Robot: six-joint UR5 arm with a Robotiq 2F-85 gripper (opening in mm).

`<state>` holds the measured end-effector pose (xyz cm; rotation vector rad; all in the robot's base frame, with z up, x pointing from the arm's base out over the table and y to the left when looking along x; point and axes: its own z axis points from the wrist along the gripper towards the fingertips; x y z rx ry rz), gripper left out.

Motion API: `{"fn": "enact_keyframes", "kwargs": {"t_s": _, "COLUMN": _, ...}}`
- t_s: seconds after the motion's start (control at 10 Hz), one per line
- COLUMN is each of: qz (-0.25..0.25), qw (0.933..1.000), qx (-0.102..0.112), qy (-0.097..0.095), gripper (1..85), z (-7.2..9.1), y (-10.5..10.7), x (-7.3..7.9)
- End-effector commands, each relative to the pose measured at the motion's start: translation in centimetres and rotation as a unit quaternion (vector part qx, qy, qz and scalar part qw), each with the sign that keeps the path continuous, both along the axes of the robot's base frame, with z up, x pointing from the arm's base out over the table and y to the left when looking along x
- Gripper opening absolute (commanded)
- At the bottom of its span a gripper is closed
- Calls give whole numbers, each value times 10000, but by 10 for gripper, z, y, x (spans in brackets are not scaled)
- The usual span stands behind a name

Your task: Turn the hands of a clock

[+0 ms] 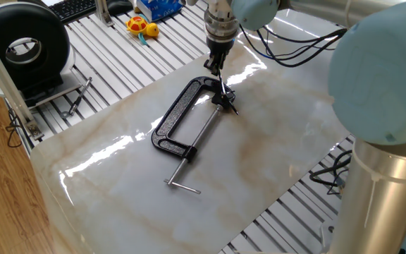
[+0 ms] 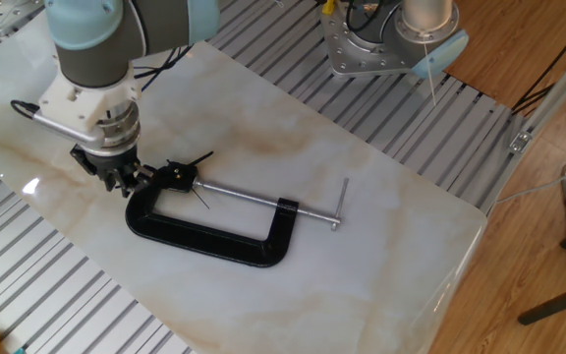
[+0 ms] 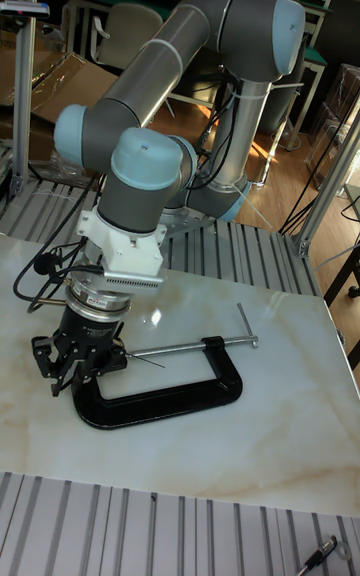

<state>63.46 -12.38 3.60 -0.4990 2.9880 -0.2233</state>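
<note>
The clock (image 1: pixel 224 97) is a tiny dark hub held in the jaw of a black C-clamp (image 1: pixel 180 116) lying on the marble slab. Its thin black hands (image 2: pixel 200 158) stick out from the hub (image 2: pixel 178 175), one up and to the right, another (image 2: pixel 204 203) downward. My gripper (image 2: pixel 126 182) points down just left of the hub, above the clamp's curved end, right at one of the hands. Its fingers (image 1: pixel 212 68) stand slightly apart with nothing between them. In the tall fixed view the gripper (image 3: pixel 85 368) covers the hub, and one hand (image 3: pixel 150 360) shows beside it.
The clamp's steel screw rod (image 2: pixel 254 201) ends in a T-bar (image 2: pixel 340 205) toward the slab's right side. A black round device (image 1: pixel 27 49), a yellow toy (image 1: pixel 141 28) and a blue box (image 1: pixel 159 8) sit on the slatted table beyond the slab (image 1: pixel 273 148).
</note>
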Motion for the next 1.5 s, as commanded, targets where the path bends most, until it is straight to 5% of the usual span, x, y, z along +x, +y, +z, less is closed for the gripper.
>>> {"fn": "enact_keyframes", "kwargs": {"t_s": 0.0, "qz": -109, "qw": 9993, "qx": 302, "qy": 216, "gripper": 297, "z": 7, "y": 3, "x": -28}}
{"fn": "enact_keyframes", "kwargs": {"t_s": 0.2, "qz": -32, "qw": 9974, "qx": 606, "qy": 394, "gripper": 333, "z": 2, "y": -3, "x": -38}}
{"fn": "enact_keyframes", "kwargs": {"t_s": 0.5, "qz": 145, "qw": 9951, "qx": 814, "qy": 541, "gripper": 377, "z": -7, "y": -20, "x": -30}}
{"fn": "enact_keyframes", "kwargs": {"t_s": 0.8, "qz": 217, "qw": 9978, "qx": 431, "qy": 462, "gripper": 383, "z": -4, "y": -33, "x": -22}}
{"fn": "enact_keyframes", "kwargs": {"t_s": 1.4, "qz": 181, "qw": 9988, "qx": 256, "qy": 363, "gripper": 377, "z": -1, "y": -32, "x": 1}}
